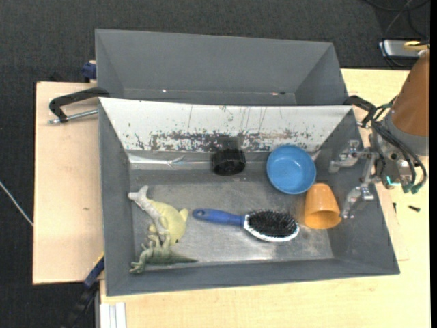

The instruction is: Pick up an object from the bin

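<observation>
Green dinosaur [157,256] at 7 o'clock; I see the hand [351,180] at 3 o'clock, wide, empty, beside the orange cup [321,208].

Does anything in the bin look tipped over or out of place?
The orange cup lies on its side at the bin's right end. The pale dinosaur and the green dinosaur at the left lie toppled too. Nothing looks spilled or broken.

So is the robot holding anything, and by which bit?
Nothing is held. The gripper is open by the right wall of the bin; the orange cup lies on its side just beside it, not in its grasp.
</observation>
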You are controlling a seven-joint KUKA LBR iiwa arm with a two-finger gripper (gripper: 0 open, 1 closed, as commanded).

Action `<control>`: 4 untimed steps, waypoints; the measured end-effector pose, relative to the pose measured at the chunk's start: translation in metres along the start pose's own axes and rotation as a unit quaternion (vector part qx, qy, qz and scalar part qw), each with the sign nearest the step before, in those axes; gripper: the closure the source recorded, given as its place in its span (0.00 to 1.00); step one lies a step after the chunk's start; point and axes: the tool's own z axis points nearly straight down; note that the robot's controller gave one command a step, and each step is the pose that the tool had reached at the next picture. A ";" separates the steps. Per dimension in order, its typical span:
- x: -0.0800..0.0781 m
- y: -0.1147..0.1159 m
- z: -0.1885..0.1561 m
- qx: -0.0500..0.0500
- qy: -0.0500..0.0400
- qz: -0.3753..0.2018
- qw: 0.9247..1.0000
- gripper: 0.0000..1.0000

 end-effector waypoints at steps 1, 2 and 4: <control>-0.041 0.029 0.121 -0.006 -0.002 -0.089 0.996 0.00; -0.057 0.039 0.141 -0.003 -0.005 -0.130 0.991 0.00; -0.074 0.044 0.046 0.003 -0.011 -0.118 0.993 1.00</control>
